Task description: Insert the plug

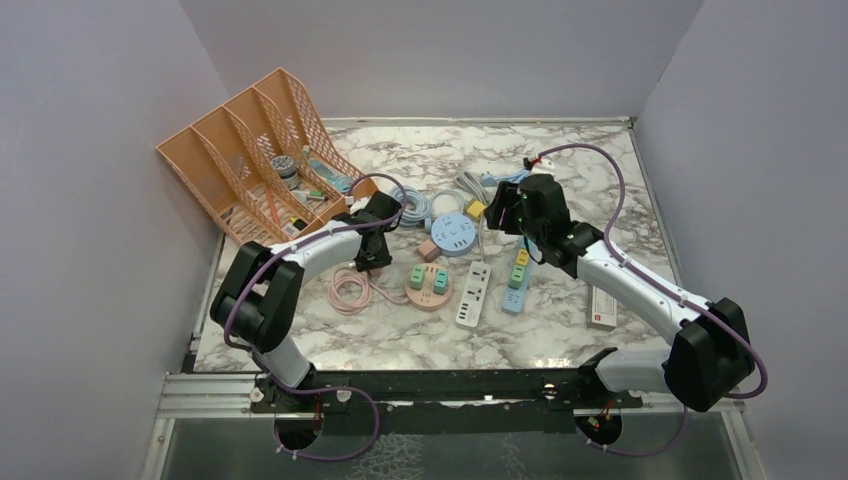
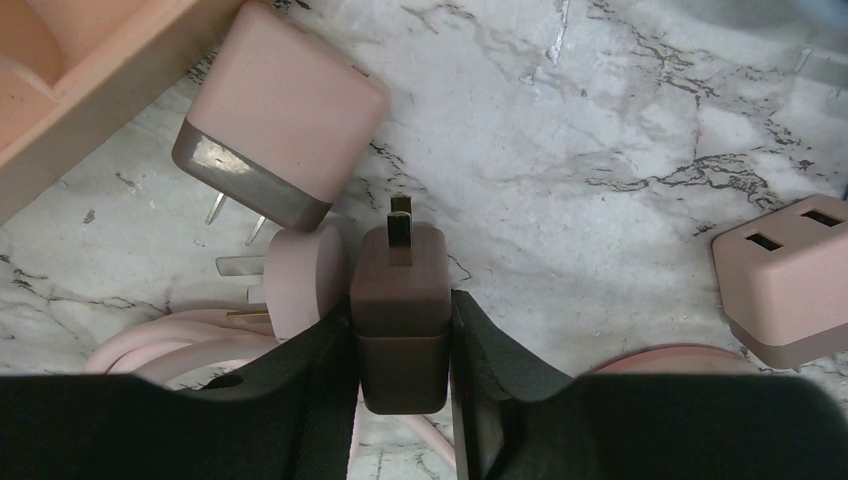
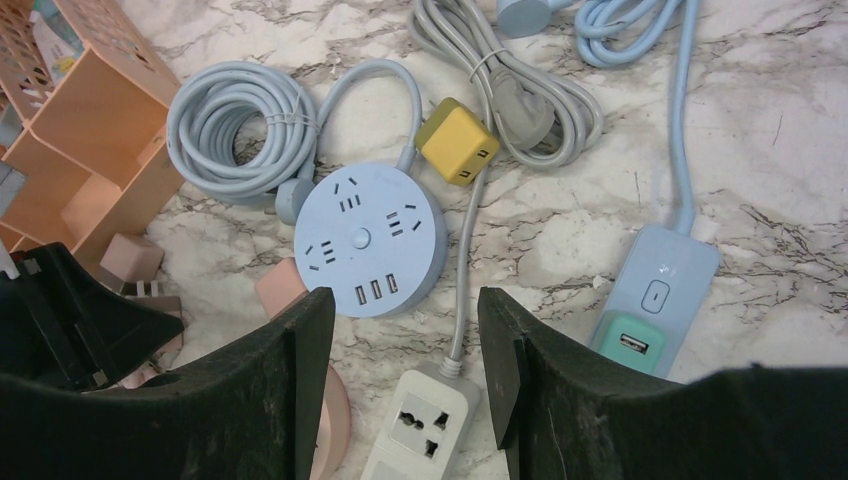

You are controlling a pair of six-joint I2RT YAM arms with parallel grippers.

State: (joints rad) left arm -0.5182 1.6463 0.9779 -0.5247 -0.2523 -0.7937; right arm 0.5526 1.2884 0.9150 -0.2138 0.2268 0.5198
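Observation:
My left gripper [image 2: 402, 312] is shut on a dark brown plug [image 2: 400, 275], pinched by its sides with the metal prongs pointing away over the marble. It sits low at the table's left-centre [image 1: 373, 255], beside a pink corded plug [image 2: 305, 280]. My right gripper [image 3: 405, 320] is open and holds nothing. It hovers [image 1: 507, 215] over the end of a white power strip [image 3: 425, 420]. A round pink socket hub [image 1: 428, 285] carrying two green adapters lies just right of the left gripper.
A pink charger cube [image 2: 275, 115] and a pink USB cube [image 2: 790, 275] lie near the held plug. A round blue socket hub [image 3: 365, 240], yellow cube [image 3: 457, 140], blue strip [image 3: 655, 300], coiled cables and an orange file rack [image 1: 255, 150] crowd the back.

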